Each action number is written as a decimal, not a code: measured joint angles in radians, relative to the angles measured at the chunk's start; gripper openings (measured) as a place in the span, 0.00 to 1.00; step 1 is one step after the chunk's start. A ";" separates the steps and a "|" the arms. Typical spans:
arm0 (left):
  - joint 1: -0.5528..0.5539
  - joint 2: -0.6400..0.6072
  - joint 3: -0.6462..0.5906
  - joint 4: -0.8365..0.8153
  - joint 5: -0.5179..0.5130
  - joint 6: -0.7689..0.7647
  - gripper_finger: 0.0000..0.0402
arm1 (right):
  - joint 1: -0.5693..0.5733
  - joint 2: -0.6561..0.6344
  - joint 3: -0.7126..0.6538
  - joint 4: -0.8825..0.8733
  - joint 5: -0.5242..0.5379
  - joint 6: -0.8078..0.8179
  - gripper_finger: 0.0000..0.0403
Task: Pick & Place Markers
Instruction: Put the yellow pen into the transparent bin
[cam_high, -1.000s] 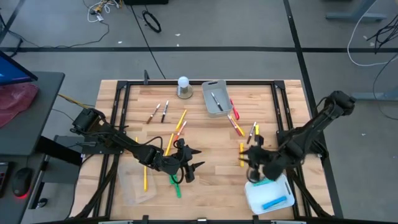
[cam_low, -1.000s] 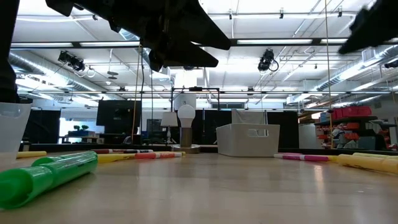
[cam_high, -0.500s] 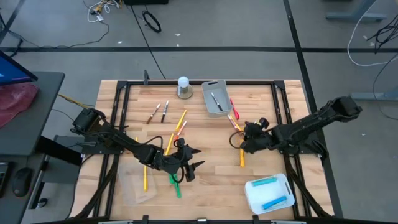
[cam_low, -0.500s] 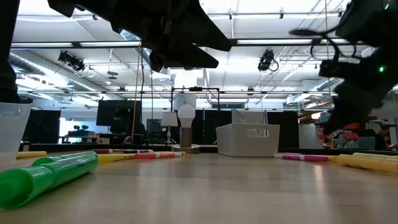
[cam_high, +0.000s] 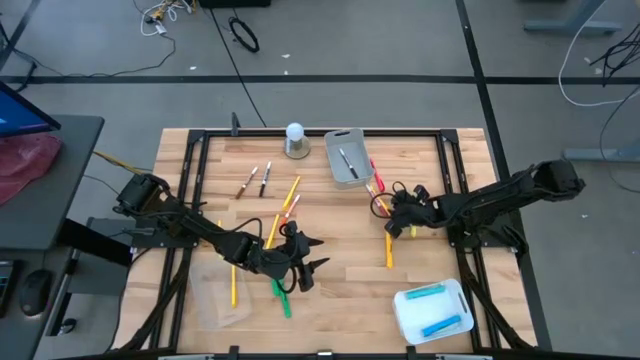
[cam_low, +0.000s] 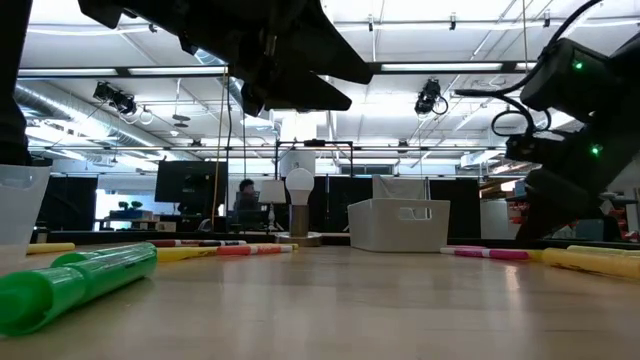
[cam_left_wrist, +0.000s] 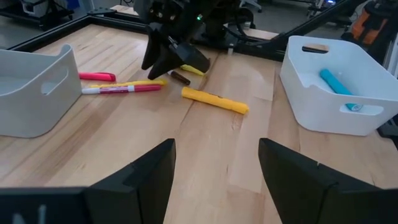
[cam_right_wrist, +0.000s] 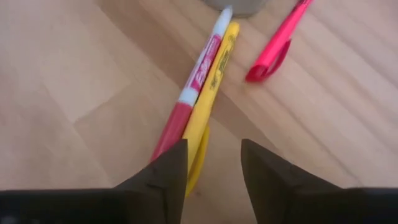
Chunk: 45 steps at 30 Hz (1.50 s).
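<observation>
My right gripper (cam_high: 388, 213) is open and low over a cluster of markers beside the grey bin (cam_high: 345, 158). In the right wrist view its fingers (cam_right_wrist: 213, 152) stand on either side of the near end of a yellow marker (cam_right_wrist: 208, 93), which lies against a red marker (cam_right_wrist: 193, 93). A pink marker (cam_right_wrist: 278, 45) lies apart. My left gripper (cam_high: 318, 254) is open above mid-table, next to a green marker (cam_high: 283, 298). More markers lie flat: a yellow one (cam_high: 389, 250), orange ones (cam_high: 272, 232), and thin ones (cam_high: 258, 180).
A white bin (cam_high: 432, 310) at the near right holds two blue markers (cam_left_wrist: 336, 82). The grey bin holds a dark marker. A white ball on a grey base (cam_high: 295, 140) stands at the far edge. A clear container (cam_high: 218, 295) sits near left. A black frame rims the table.
My right gripper has moved from above the white bin toward the far edge and a little left, coming down to the marker cluster by the grey bin. A second blue marker now shows in the white bin where the gripper stood. The left arm has kept still.
</observation>
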 joint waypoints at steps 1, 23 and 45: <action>0.000 0.000 0.000 0.000 0.000 0.000 0.59 | -0.005 0.000 -0.005 0.001 -0.012 -0.001 0.36; 0.000 0.000 0.000 -0.013 0.000 0.000 0.59 | -0.012 0.000 -0.018 -0.033 -0.074 -0.019 0.25; 0.001 0.000 0.000 -0.010 0.000 -0.002 0.59 | -0.037 -0.101 0.014 -0.107 -0.020 0.093 0.06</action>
